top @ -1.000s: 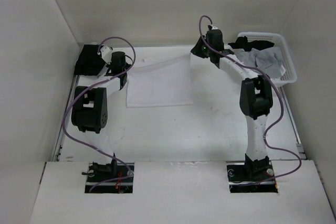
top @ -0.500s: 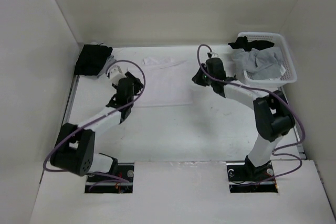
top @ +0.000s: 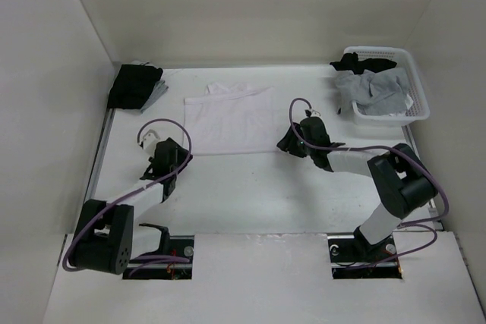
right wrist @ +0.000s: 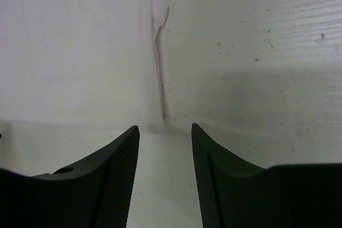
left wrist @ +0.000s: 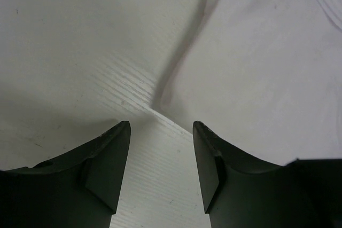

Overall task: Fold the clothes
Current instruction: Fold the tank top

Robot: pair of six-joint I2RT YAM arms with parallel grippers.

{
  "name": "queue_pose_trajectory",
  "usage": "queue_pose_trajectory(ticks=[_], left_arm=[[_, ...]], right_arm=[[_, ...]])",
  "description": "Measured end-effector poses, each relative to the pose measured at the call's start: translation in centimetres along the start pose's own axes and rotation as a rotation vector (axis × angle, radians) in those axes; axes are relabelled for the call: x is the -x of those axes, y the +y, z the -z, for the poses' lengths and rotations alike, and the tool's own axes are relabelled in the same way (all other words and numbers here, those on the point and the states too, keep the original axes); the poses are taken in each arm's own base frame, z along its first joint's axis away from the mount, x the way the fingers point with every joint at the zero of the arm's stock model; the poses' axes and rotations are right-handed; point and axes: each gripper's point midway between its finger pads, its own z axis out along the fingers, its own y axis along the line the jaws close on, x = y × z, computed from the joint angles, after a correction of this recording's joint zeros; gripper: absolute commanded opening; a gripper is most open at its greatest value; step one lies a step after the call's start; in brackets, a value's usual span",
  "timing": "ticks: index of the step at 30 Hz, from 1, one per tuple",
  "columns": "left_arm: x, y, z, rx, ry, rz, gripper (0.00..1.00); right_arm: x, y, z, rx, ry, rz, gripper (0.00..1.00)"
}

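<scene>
Both arms have come back from the far side, and we have let go of the plain white short-sleeved T-shirt (top: 231, 119). It now lies flat as a neat oblong toward 12 o'clock on the flat white table (top: 250, 195).

Our left gripper (left wrist: 160, 125) sits by the shirt's 7 o'clock corner, and our right gripper (right wrist: 164, 126) by its 5 o'clock corner. Both pincers stand open with nothing between them. We think they wait at these near corners so we can pick up that edge for the next fold.

White walls stand around the table. A white plastic basket (top: 391, 118) of grey and black clothes (top: 372, 85) sits at 2 o'clock. A black cloth pile (top: 135, 85) sits at 10 o'clock.
</scene>
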Motion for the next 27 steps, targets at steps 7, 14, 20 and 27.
queue_pose_trajectory(ticks=[7, 14, 20, 27], left_arm=[[-0.7, 0.1, -1.0, -0.017, 0.038, 0.039, 0.4], [-1.0, -0.3, -1.8, -0.041, 0.042, 0.048, 0.23], [-1.1, -0.4, -2.1, -0.042, 0.042, 0.052, 0.17], [-1.1, -0.3, -2.3, -0.037, 0.038, 0.055, 0.08]], right_arm=[[-0.7, 0.2, -1.5, 0.031, 0.014, -0.037, 0.38], [-0.9, 0.3, -2.0, 0.041, 0.016, -0.058, 0.28], [-0.9, 0.9, -2.1, 0.067, 0.025, -0.069, 0.38], [-1.4, 1.0, -2.1, 0.076, 0.051, -0.077, 0.13]])
